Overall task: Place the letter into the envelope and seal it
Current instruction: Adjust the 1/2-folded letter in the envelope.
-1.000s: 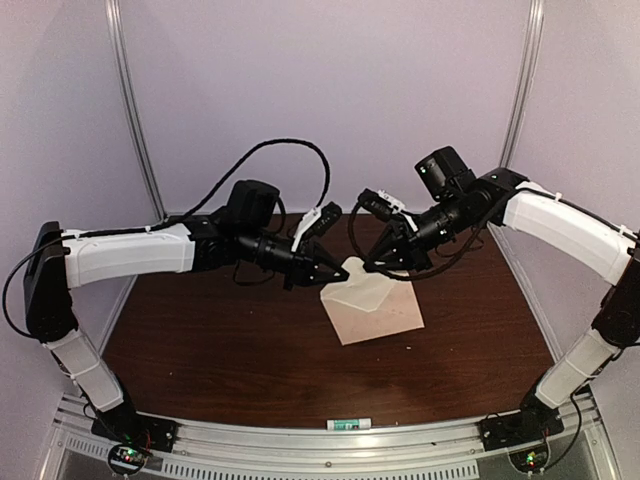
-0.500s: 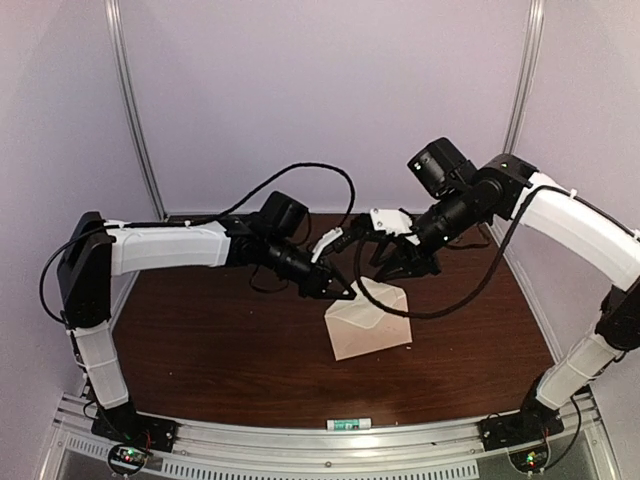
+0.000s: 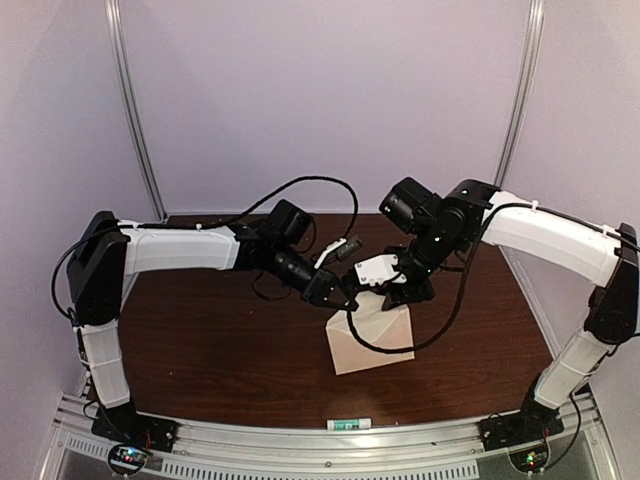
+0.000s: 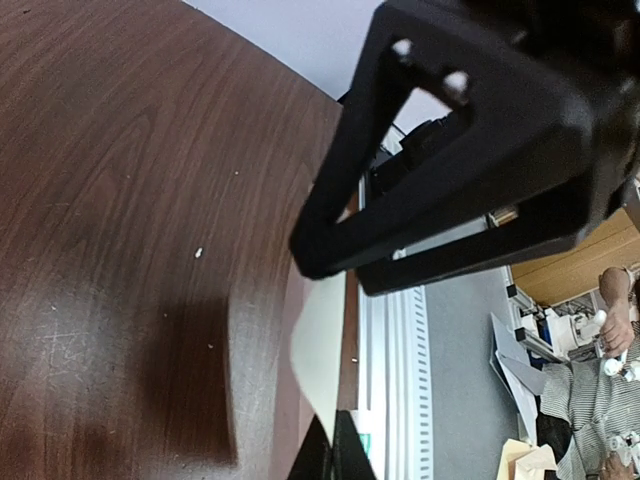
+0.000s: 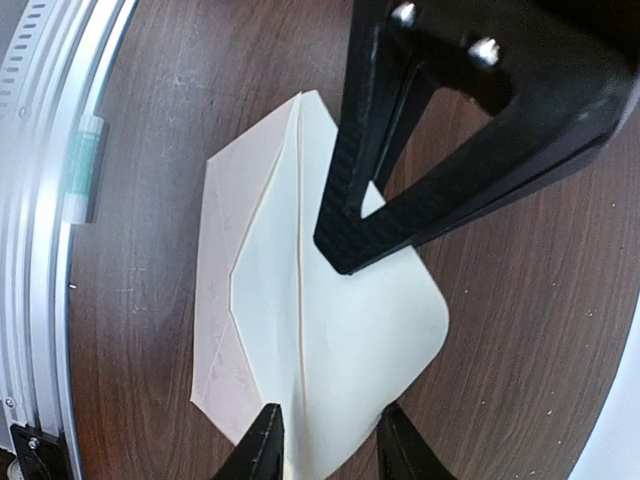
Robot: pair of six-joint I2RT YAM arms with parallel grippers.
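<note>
Directly below right end effector (image 5: 332, 442) | envelope (image 5: 340, 330) held above table (image 5: 530, 300) by left gripper | jaws parted

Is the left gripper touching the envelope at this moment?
Touching. In the left wrist view the envelope runs as a pale strip down into the shut tips of the left gripper, with no gap.

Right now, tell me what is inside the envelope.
The envelope is held flap open; cream paper shows in its V-shaped mouth. Its front panels cover the rest, so the letter cannot be confirmed.
</note>
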